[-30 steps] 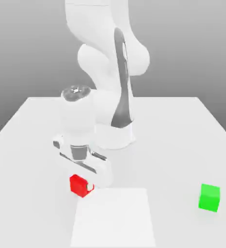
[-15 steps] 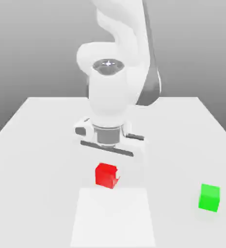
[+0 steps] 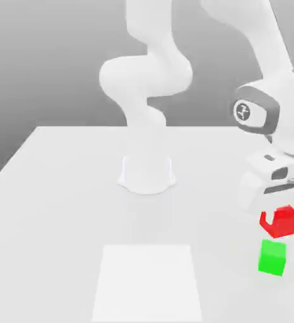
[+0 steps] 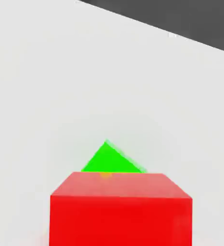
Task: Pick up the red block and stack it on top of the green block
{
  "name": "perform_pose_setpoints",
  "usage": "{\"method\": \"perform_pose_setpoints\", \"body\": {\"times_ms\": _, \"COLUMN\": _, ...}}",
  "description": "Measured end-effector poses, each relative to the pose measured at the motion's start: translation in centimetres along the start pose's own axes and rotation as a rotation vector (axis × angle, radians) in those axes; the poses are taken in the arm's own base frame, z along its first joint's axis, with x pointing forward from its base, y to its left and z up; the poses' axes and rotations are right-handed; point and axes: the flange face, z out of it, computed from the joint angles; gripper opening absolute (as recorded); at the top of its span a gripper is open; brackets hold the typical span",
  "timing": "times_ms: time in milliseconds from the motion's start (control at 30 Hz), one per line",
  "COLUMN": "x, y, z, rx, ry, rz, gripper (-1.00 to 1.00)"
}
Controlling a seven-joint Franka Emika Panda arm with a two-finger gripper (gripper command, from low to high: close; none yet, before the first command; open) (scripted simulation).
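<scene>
Exterior view: the white table (image 3: 61, 189) carries the arm's base, and the arm (image 3: 146, 76) reaches over to the view's right. Its gripper (image 3: 277, 217) has the jaws pinching the red block (image 3: 281, 221), held in the air just above the green block (image 3: 272, 257), not touching it. Hand view confirms the red block (image 4: 119, 211) partly covering the green block (image 4: 110, 160) resting on the table.

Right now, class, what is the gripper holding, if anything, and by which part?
The gripper holds the red block, shut on its opposite side faces, carrying it in the air just above the green block.
</scene>
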Motion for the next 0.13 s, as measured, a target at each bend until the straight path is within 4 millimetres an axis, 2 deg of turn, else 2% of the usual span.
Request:
{"method": "perform_pose_setpoints", "body": {"times_ms": 33, "x": -0.05, "y": 0.03, "z": 1.16, "rx": 0.000, "ry": 0.000, "rz": -0.001, "gripper": 1.00}}
{"method": "perform_pose_setpoints", "body": {"times_ms": 133, "x": -0.05, "y": 0.03, "z": 1.16, "rx": 0.000, "ry": 0.000, "rz": -0.001, "gripper": 1.00}}
